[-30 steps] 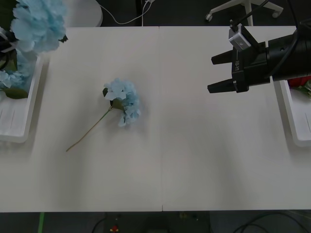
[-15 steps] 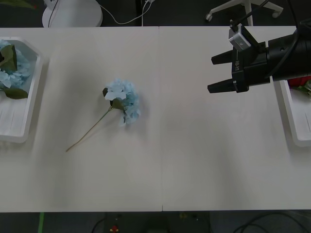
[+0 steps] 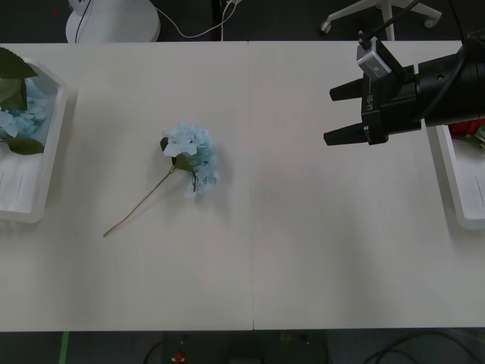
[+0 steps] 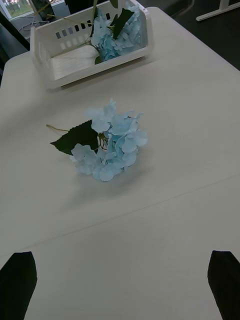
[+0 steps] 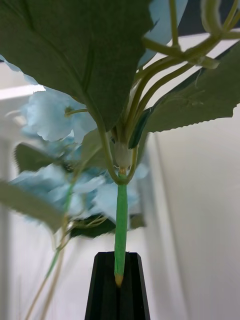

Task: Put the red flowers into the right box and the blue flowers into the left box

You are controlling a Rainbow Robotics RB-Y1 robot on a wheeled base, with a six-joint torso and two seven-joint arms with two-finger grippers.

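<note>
Petals of a frilly pale-blue flower [image 3: 191,158] lie mid-table, thin stem trailing; right gripper [image 3: 327,115] hovers apart, black fingers spread. Right wrist: ribbed white left box [image 4: 87,55] holds blue clusters. Left wrist: left gripper [image 5: 118,286] pinches a green stem [image 5: 120,220].

Even, diffuse overhead light is flooding the broad white tabletop [image 3: 303,250] in the front view, washing it pale and leaving only a faint soft shadow beside the fluffy pale-blue flower head [image 3: 192,158] lying there — no hard glare anywhere. In the right wrist view the same bloom [image 4: 109,142] is sitting crisp, casting a weak grey shadow, while the room beyond is going dark. The left wrist view is looking down past a thin green stem [image 5: 120,220] held sharp — the blue petals [image 5: 50,112] behind are smearing out of focus against a bright, blown-out backdrop.
</note>
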